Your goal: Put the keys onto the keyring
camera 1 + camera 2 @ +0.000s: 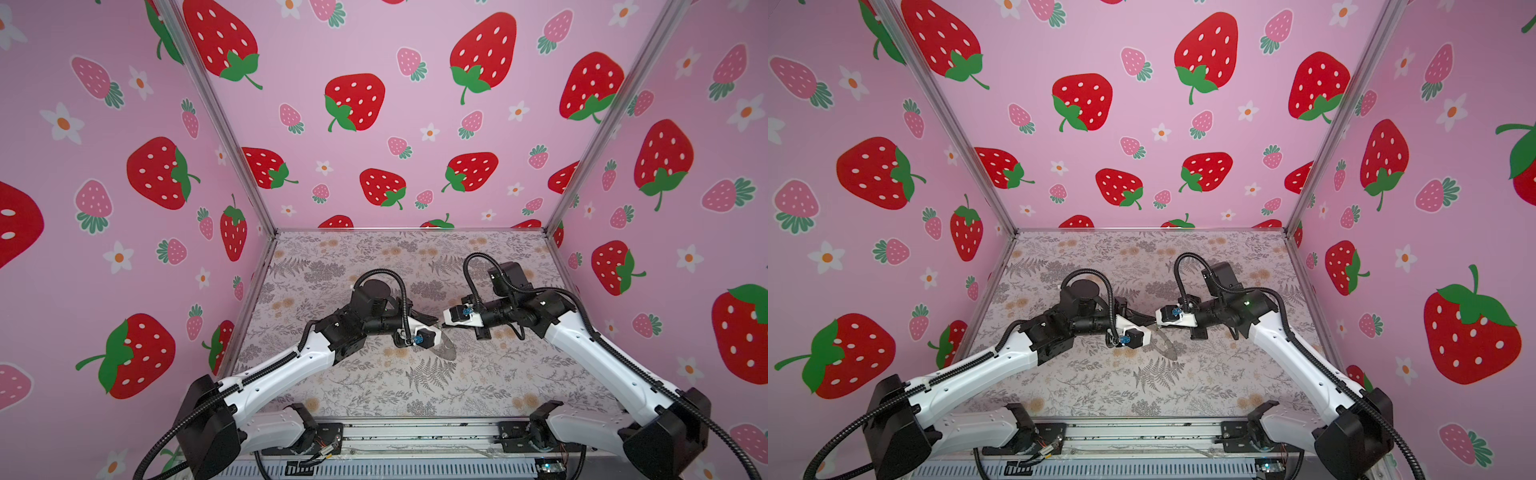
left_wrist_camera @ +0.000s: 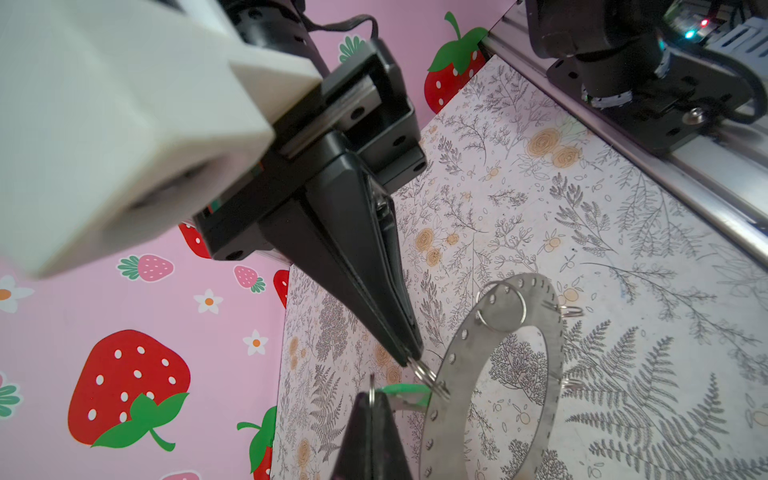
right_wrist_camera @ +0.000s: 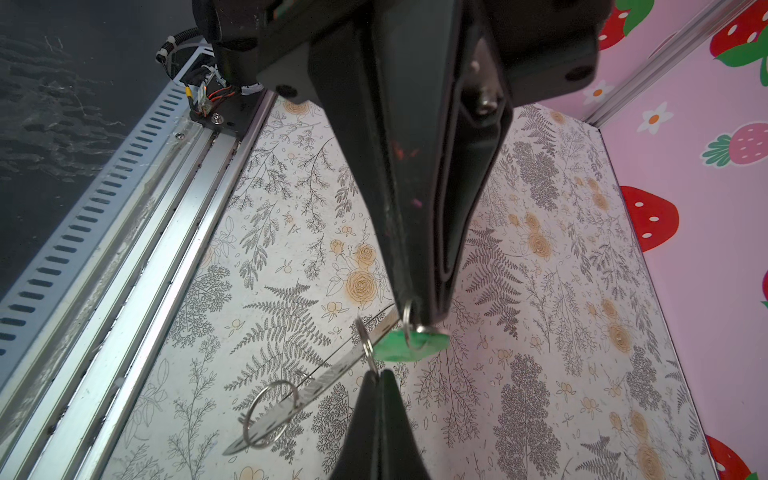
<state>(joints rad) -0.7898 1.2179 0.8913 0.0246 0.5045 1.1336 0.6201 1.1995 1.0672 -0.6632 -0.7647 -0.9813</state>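
L gripper (image 2: 409,357): closed, pinching split ring of green-tagged keys.
R gripper (image 3: 419,320): closed on wire loop on keyring rim.
Gap: tips nose-to-nose — keys just beside loop, R arm nearer.
Keys' axis: foreshortened — can't tell.

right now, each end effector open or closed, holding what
left end effector: closed on the ring of the green key tag
right end effector: closed on a wire loop of the keyring
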